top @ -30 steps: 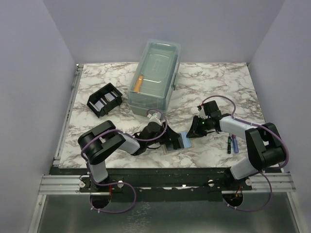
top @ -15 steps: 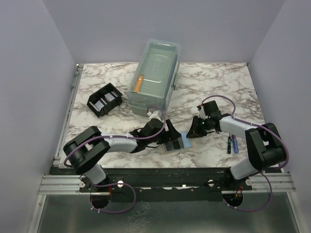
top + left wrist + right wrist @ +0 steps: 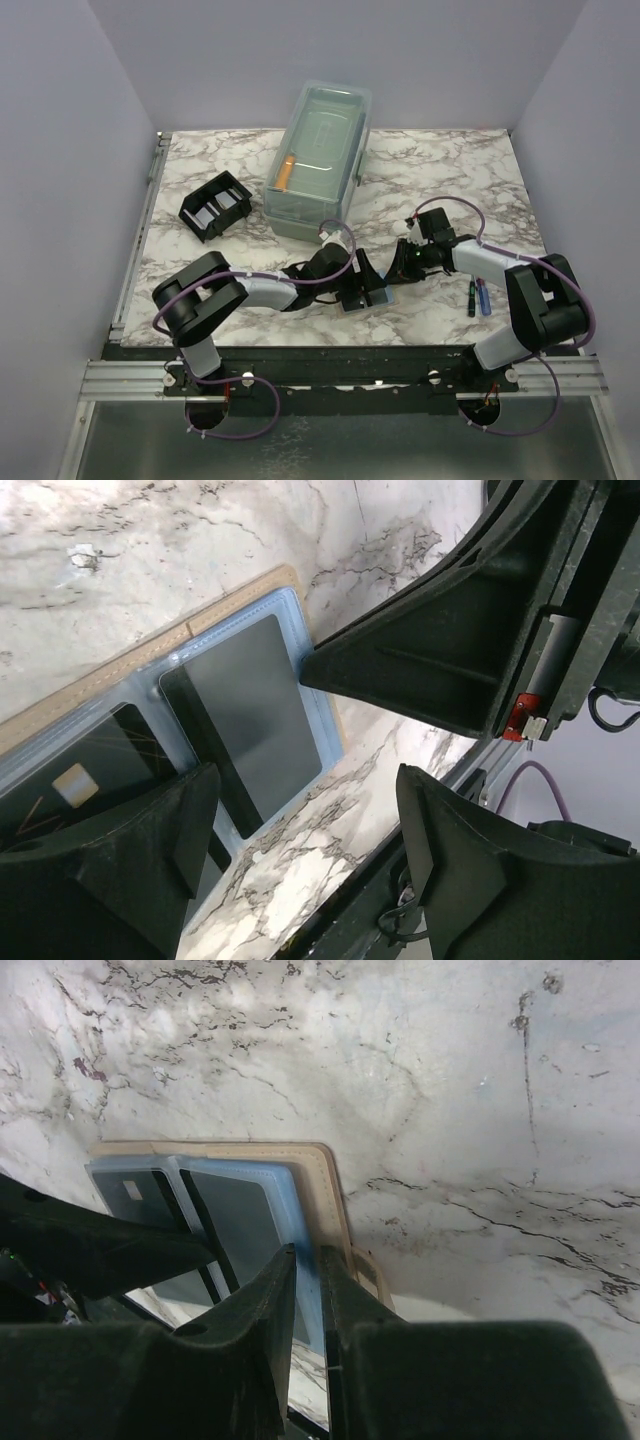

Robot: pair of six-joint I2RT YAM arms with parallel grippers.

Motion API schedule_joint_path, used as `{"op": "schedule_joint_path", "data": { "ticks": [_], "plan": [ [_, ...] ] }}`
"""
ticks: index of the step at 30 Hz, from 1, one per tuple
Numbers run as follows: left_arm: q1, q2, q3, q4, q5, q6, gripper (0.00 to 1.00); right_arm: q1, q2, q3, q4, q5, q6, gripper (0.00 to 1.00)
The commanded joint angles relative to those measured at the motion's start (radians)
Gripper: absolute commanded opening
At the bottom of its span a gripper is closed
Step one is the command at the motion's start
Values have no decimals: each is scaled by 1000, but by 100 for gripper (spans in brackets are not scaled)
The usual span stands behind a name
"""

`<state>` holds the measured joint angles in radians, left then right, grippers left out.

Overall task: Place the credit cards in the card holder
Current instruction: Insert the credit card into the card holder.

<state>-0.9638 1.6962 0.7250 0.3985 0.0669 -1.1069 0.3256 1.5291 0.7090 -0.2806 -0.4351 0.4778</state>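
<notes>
The card holder (image 3: 328,1195) is a tan-backed wallet with light-blue sleeves, lying flat on the marble near the table's front. Two dark credit cards lie in its sleeves: a plain dark grey one (image 3: 255,710) and one with a gold chip (image 3: 85,770). My left gripper (image 3: 305,805) hovers open just over the sleeves, one finger on each side of the grey card's corner, holding nothing. My right gripper (image 3: 305,1255) is shut on the sleeve's light-blue edge. In the top view the left gripper (image 3: 365,285) hides most of the wallet, with the right gripper (image 3: 398,270) beside it.
A large clear lidded box (image 3: 320,160) with an orange item inside stands at the back. A black slotted rack (image 3: 215,205) sits at the left. Two pens (image 3: 478,297) lie near the right arm. The table's front rail runs just below the wallet.
My left gripper has opened wide and slid right, over the wallet. The left elbow swung out and back. The right gripper has kept its pinch.
</notes>
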Motion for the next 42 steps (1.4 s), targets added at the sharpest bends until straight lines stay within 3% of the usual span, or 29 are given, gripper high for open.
{"op": "schedule_joint_path", "data": {
  "ticks": [1, 6, 12, 18, 21, 24, 28, 33, 42],
  "plan": [
    [-5, 72, -13, 77, 53, 1, 78, 7, -24, -38, 2, -26, 10, 19],
    [-7, 128, 36, 129, 91, -13, 76, 7, -44, -49, 7, -29, 47, 19],
    [-7, -3, -55, 49, 20, 20, 77, 7, -117, 1, -122, 108, 42, 26],
    [-7, -84, -54, -24, 27, 52, 75, 7, -165, 12, -170, 102, 26, 37],
    [-7, -61, -25, -24, 51, 73, 66, 6, -175, 4, -144, 54, 25, 37],
    [-7, -15, 5, -22, 74, 73, 43, 6, -172, -5, -112, -5, 33, 34],
    [-7, 34, 14, -21, 56, 72, 20, 7, -162, -21, -69, -59, 41, 28],
    [-4, 68, -11, -23, 39, 66, 12, 7, -102, -33, -28, -141, 21, 28],
    [0, 67, -72, -23, 5, 48, 4, 7, -56, -60, 6, -153, 10, 32]
  ]
}}
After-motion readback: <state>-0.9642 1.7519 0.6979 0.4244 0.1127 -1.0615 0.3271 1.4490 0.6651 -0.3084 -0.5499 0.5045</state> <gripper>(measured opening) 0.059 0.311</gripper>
